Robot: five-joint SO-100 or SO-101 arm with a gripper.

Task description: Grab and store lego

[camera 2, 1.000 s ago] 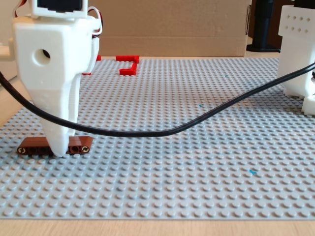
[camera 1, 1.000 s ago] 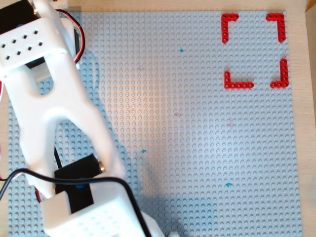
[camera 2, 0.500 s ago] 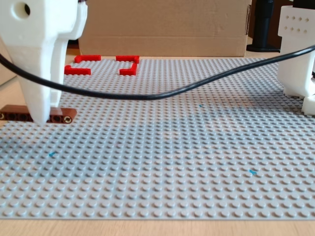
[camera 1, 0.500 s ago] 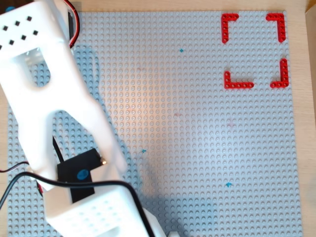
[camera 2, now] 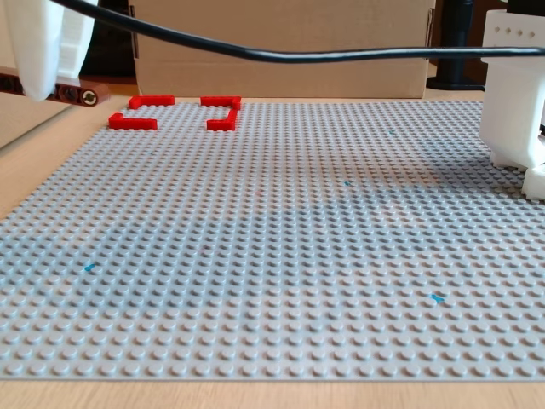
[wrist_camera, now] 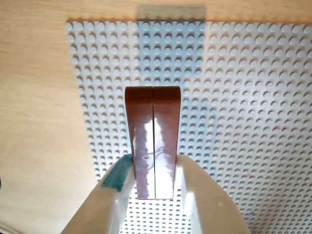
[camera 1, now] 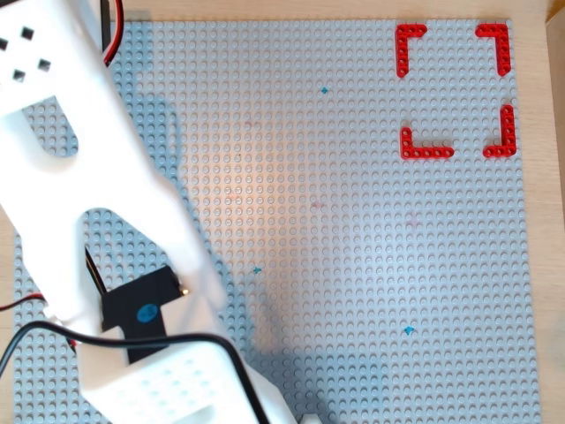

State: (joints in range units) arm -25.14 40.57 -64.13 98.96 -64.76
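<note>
We see our gripper (wrist_camera: 154, 187) clenched on the lego (wrist_camera: 153, 141), held above the baseplate (wrist_camera: 243, 97), pointing toward twelve o'clock.

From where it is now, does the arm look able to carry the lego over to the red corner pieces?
Probably yes: the hand holds the lego lifted off the baseplate, and nothing stands before the red corner pieces.

A glossy, smooth plastic finish is shown by the brown lego (wrist_camera: 153, 141), with light reflected on it. Matt white plastic is seen on the gripper (wrist_camera: 155, 195). The grey baseplate (camera 2: 281, 247) is studded plastic; the table (wrist_camera: 34, 112) is pale wood grain.
</note>
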